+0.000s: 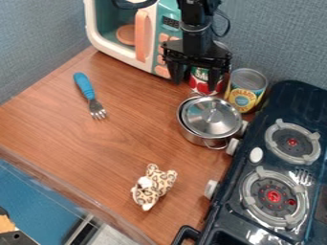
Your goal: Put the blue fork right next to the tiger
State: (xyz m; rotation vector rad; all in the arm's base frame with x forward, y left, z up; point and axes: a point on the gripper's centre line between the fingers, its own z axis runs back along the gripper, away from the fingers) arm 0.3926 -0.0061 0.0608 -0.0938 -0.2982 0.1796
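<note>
The gripper [195, 80] hangs at the top of the view, in front of the toy microwave and a can, with its two fingers spread apart and nothing held between them. At the left of the wooden counter lies the blue fork [87, 94], its handle toward the back and its metal tines toward the front. The tiger [153, 185], a small spotted plush toy, lies near the counter's front edge, well apart from the fork.
A lidded steel pot [209, 119] stands right of centre, with a yellow-labelled can [246, 90] behind it. The microwave [142, 36] is at the back. A dark toy stove [252, 165] lines the right side of the wooden counter [121, 148].
</note>
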